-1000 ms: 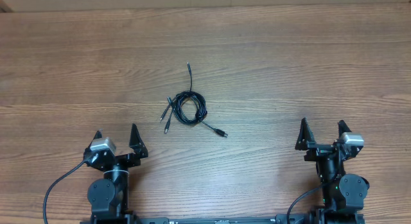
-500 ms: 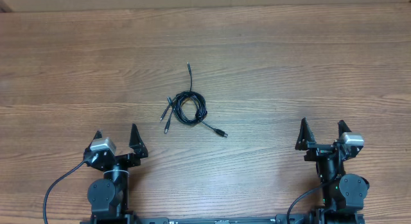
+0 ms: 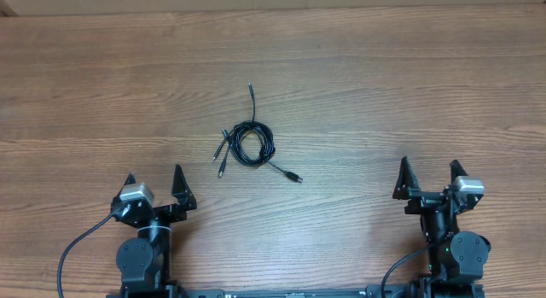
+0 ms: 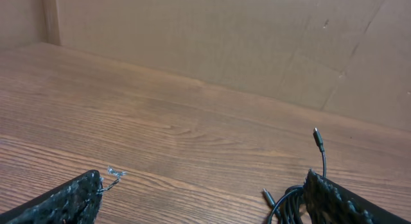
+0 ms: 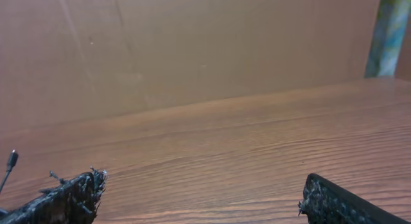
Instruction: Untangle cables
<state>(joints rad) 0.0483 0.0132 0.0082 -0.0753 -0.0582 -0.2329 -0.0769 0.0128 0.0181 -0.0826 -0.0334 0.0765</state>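
Observation:
The cables (image 3: 250, 144) lie as one small knot of thin black cords in the middle of the wooden table, with plug ends sticking out up, left and lower right. My left gripper (image 3: 154, 186) rests near the front edge, below and left of the knot, open and empty. My right gripper (image 3: 426, 176) sits at the front right, far from the cords, also open and empty. In the left wrist view the cables (image 4: 290, 198) show beside the right fingertip (image 4: 334, 198). One plug end (image 5: 11, 161) shows at the left edge of the right wrist view.
A brown cardboard wall (image 4: 225, 38) stands along the far side of the table. The wooden table (image 3: 409, 84) stretches wide around the knot. Thick black wires (image 3: 81, 247) run from the arm bases at the front edge.

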